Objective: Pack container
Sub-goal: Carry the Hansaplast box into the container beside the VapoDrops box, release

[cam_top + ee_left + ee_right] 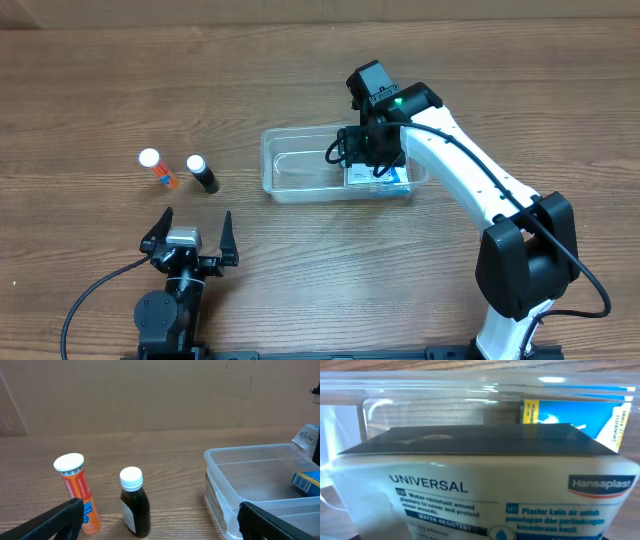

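Observation:
The clear plastic container (290, 160) lies at the table's middle; it also shows in the left wrist view (250, 475) and in the right wrist view (420, 390). My right gripper (372, 160) is down inside its right end, part open at a white Hansaplast plaster box (480, 490) that fills the right wrist view and hides the fingers. A blue box (570, 415) stands behind it in the container, also seen from the left wrist (306, 481). My left gripper (190, 245) is open and empty near the front edge (160, 525).
An orange tube with a white cap (158, 168) (75, 490) and a dark bottle with a white cap (202, 174) (135, 502) stand upright left of the container, just ahead of the left gripper.

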Robot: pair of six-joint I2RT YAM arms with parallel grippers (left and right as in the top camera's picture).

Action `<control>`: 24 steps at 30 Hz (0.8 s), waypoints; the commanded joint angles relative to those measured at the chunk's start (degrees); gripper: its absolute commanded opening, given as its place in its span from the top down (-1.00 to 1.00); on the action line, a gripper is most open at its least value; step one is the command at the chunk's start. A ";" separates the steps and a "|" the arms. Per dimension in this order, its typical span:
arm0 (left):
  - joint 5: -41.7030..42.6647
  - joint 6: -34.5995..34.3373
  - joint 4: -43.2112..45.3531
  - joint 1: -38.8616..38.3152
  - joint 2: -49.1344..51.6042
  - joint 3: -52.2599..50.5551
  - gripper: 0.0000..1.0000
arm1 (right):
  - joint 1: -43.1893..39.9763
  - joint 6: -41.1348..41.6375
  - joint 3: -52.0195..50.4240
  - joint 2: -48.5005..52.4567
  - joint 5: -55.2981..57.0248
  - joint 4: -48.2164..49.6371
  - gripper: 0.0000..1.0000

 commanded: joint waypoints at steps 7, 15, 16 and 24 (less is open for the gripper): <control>0.44 1.07 -0.13 0.31 -0.22 -0.15 -1.00 | 0.00 0.33 -4.28 0.74 -3.67 3.45 -0.73; 0.44 1.09 -0.13 0.31 -0.22 -0.15 -1.00 | -0.35 -1.05 -4.26 0.87 -2.89 5.09 -0.79; 0.44 1.09 -0.13 0.31 -0.22 -0.15 -1.00 | -0.39 -1.07 -4.20 0.85 -2.91 5.14 -0.76; 0.44 1.09 -0.13 0.31 -0.22 -0.15 -1.00 | 1.31 -9.33 -2.54 0.04 -9.97 5.38 0.15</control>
